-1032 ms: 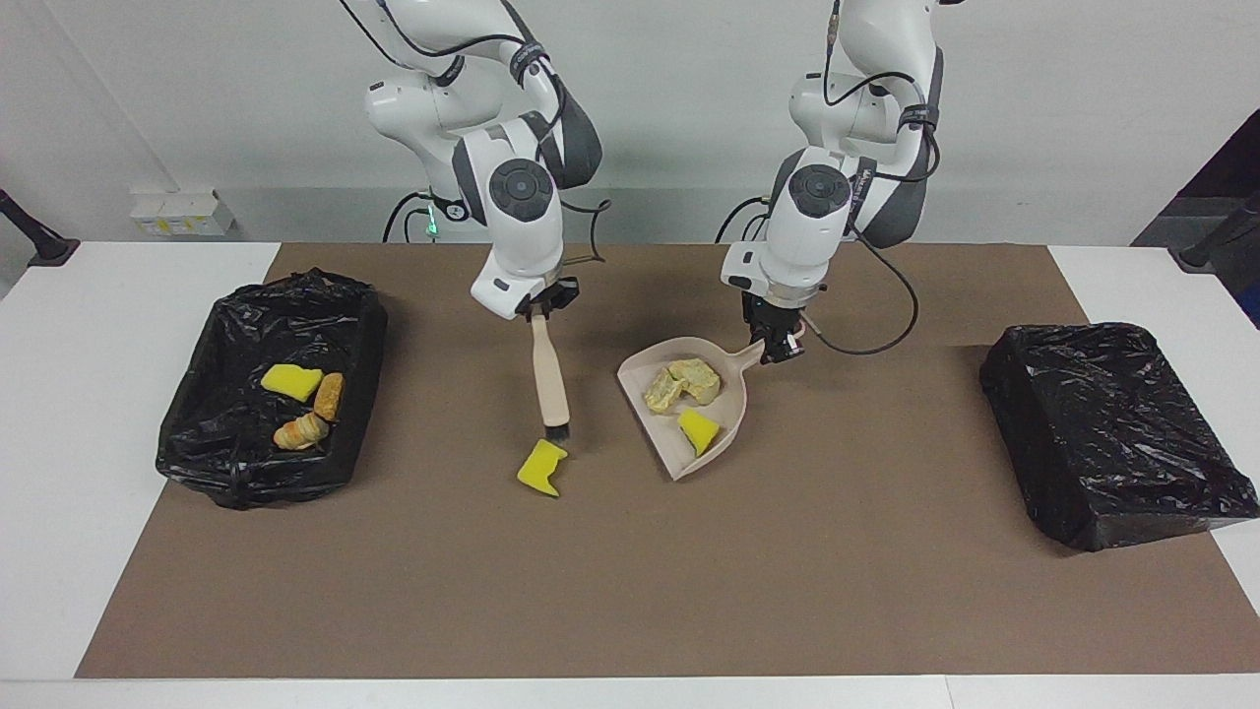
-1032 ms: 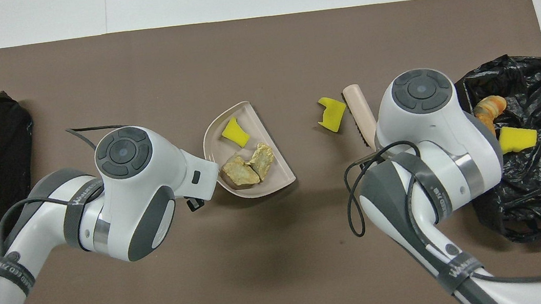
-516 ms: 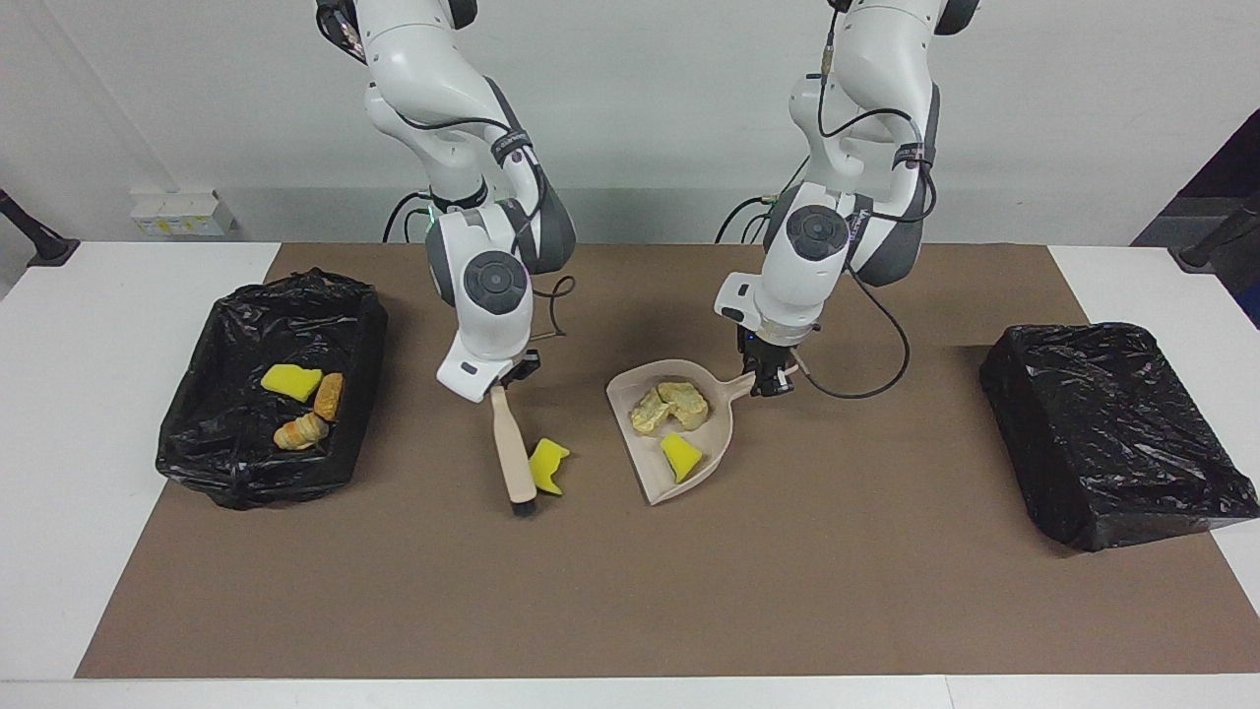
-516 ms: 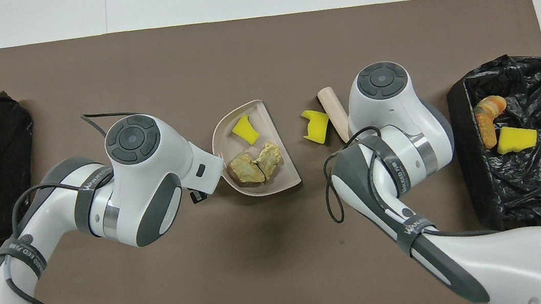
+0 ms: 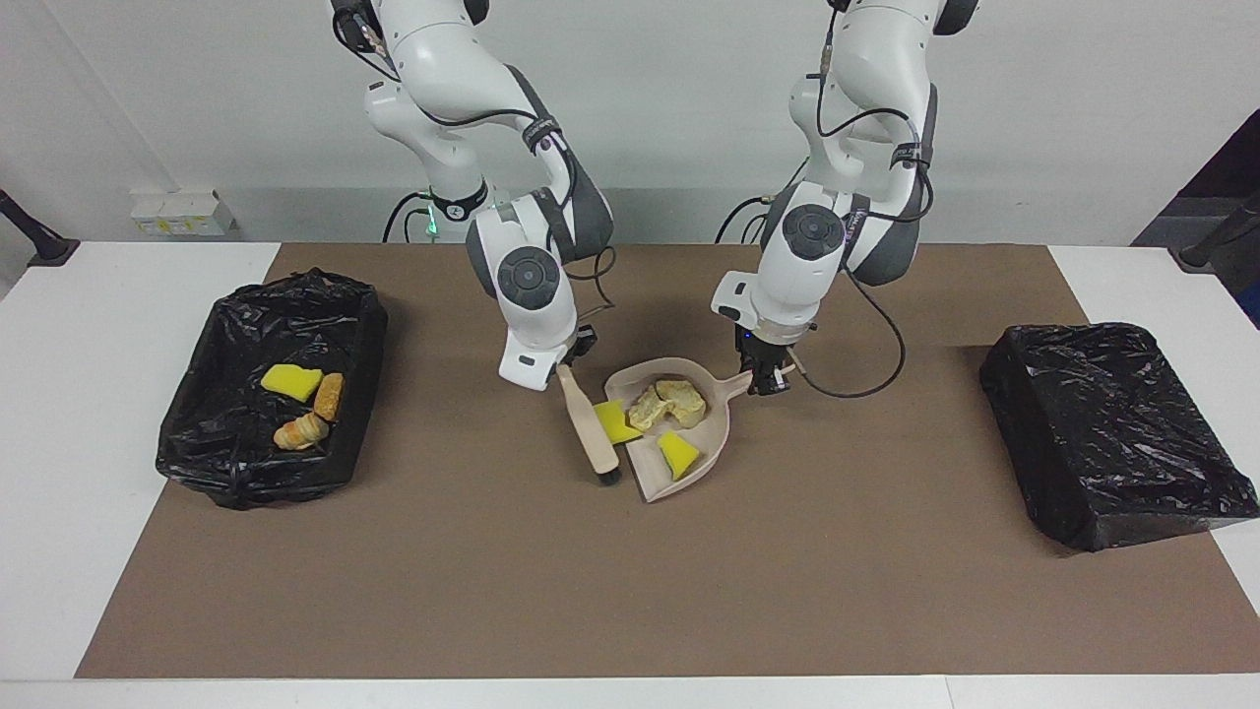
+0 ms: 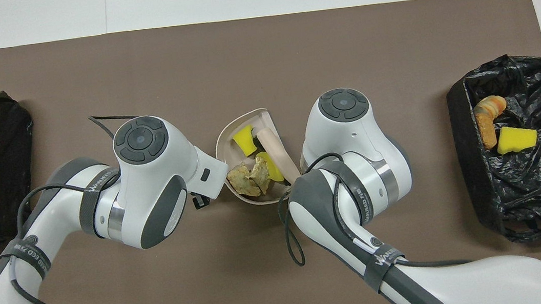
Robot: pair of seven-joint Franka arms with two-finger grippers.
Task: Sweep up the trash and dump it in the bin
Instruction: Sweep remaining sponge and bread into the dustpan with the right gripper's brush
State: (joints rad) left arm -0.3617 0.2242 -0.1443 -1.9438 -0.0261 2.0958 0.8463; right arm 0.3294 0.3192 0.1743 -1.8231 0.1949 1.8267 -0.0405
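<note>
Trash shows here as seven small scraps: two pale beige crumbly foam chunks (image 5: 671,402), three bright yellow sponge bits, one golden-brown oval lump and one curled orange-and-cream piece.

Nearest the robots, the left claw (image 5: 769,382) is pinching the short handle of the beige dustpan (image 5: 717,418), which sits on the brown mat (image 5: 630,591) at mid-counter. The right claw (image 5: 569,362) is pressed together on the wooden handle of the brush (image 5: 589,428). The brush slants away from the robots along the pan's open mouth, its dark bristles (image 5: 608,478) down at the mat.

Inside the pan, the foam chunks lie together at the handle end. One yellow sponge bit (image 5: 616,422) sits just inside the mouth, touching the brush handle and the chunks. A second yellow bit (image 5: 678,454) lies farther out in the pan, apart from the others.

Toward the right arm's end of the counter (image 5: 98,492) stands an open bin lined with a black bag (image 5: 246,463). It holds a yellow sponge bit (image 5: 290,381), the golden-brown lump (image 5: 329,395) beside it, and the curled piece (image 5: 300,431) farther from the robots. Toward the left arm's end is a second bin wrapped in black plastic (image 5: 1112,433); its contents cannot be seen.
</note>
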